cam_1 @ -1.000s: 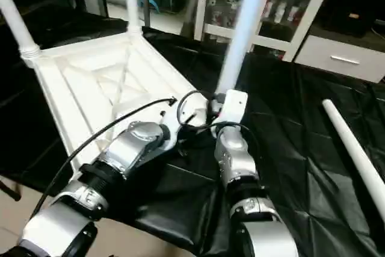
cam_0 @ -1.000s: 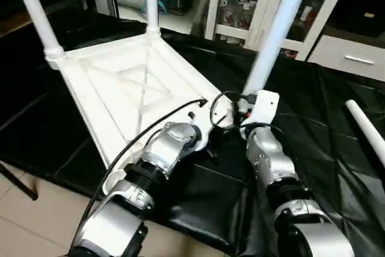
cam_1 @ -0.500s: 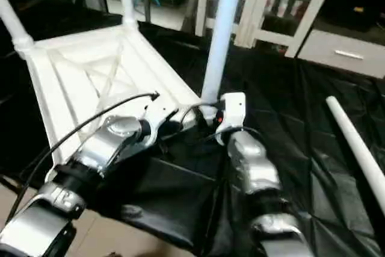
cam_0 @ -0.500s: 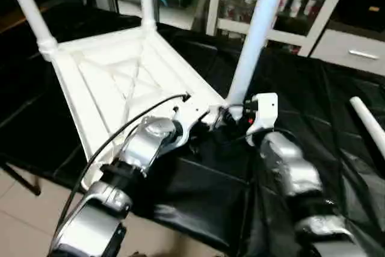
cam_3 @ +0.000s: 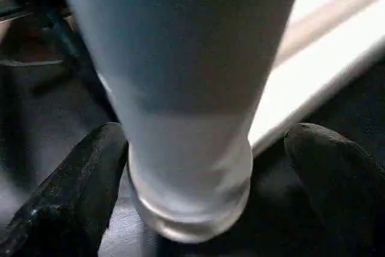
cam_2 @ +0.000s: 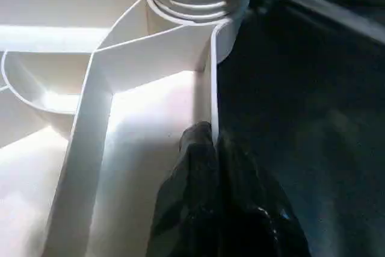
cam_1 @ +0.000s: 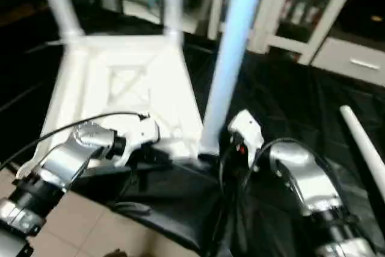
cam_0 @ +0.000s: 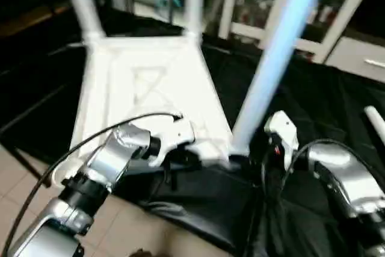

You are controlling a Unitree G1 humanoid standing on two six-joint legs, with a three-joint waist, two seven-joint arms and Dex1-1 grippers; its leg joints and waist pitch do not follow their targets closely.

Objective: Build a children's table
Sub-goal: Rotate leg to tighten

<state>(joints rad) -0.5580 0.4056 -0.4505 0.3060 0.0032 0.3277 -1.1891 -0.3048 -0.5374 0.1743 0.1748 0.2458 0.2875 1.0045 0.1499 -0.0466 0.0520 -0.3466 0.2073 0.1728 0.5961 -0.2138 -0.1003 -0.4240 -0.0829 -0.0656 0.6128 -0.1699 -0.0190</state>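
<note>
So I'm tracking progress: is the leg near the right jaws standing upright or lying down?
Upright. The leg rises steeply from the near corner of the upturned tabletop.

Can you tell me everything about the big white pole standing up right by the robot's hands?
It is a long, round, smooth leg that looks like white plastic. It stands upright, leaning a little, in the near corner socket of the upside-down tabletop. Ridged screw threads show at its base in the left wrist view. The right end effector sits open around its lower end, one black finger on each side. The left end effector pinches the tabletop's rim beside it.
</note>
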